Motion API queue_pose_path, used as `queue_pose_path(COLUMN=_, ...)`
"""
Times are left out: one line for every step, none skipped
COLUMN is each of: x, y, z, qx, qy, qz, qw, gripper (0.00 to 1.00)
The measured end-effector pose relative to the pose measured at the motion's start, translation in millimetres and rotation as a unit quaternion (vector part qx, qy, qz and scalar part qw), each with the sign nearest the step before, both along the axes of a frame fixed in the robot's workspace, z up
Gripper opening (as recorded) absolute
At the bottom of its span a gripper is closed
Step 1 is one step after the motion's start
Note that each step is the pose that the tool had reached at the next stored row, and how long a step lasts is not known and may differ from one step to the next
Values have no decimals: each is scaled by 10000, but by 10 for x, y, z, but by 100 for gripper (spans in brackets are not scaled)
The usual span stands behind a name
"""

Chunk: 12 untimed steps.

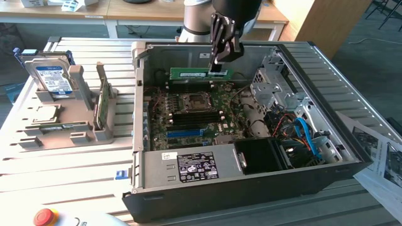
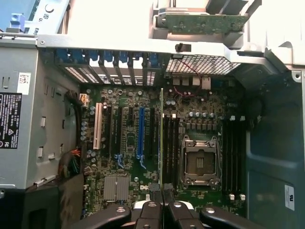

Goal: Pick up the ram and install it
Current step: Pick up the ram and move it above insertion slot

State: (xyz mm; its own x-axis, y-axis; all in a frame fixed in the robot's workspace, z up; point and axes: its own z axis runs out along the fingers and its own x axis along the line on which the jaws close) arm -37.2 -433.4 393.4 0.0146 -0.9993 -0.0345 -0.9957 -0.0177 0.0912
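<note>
In the exterior view my gripper [image 1: 217,70] hangs over the far part of the open computer case [image 1: 251,188], shut on the ram [image 1: 196,73]. The ram is a long green stick held level by its end, above the motherboard [image 1: 188,113]. Seen from the wrist, the ram [image 2: 161,138] is edge-on, a thin line running out from between my black fingers [image 2: 153,191]. It hangs over the black memory slots [image 2: 170,148] beside the CPU socket [image 2: 199,160]. No contact with a slot shows.
A grey holder [image 1: 75,127] outside the case carries a hard drive [image 1: 53,77] and another green stick [image 1: 100,101]. Inside the case are the power supply [image 1: 188,167], a drive cage [image 1: 273,87], cables [image 1: 304,134] and a blue slot [image 2: 140,131]. A red button [image 1: 45,216] sits at the table's near corner.
</note>
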Motion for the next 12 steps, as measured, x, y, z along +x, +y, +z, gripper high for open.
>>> queue_pose_path(x=3, y=20, z=-1, qx=0, qy=0, qz=0, qw=10000, gripper=12)
queue_pose_path(x=7, y=40, z=-3, qx=1, qy=0, qz=0, qw=10000, gripper=12)
queue_pose_path(x=10, y=59, z=-3, qx=0, qy=0, qz=0, qw=10000, gripper=12)
queue_pose_path(x=12, y=78, z=-4, qx=1, qy=0, qz=0, qw=10000, gripper=12)
queue_pose_path(x=15, y=94, z=-4, qx=0, qy=0, qz=0, qw=10000, gripper=12)
queue_pose_path(x=16, y=105, z=-5, qx=0, qy=0, qz=0, qw=10000, gripper=12)
queue_pose_path(x=17, y=113, z=-5, qx=0, qy=0, qz=0, qw=10000, gripper=12)
queue_pose_path(x=17, y=113, z=-5, qx=0, qy=0, qz=1, qw=10000, gripper=12)
queue_pose_path(x=17, y=114, z=-5, qx=0, qy=0, qz=1, qw=10000, gripper=12)
queue_pose_path(x=17, y=114, z=-5, qx=0, qy=0, qz=1, qw=10000, gripper=12)
queue_pose_path(x=16, y=114, z=-5, qx=0, qy=0, qz=0, qw=10000, gripper=12)
queue_pose_path(x=17, y=115, z=-5, qx=0, qy=0, qz=0, qw=10000, gripper=12)
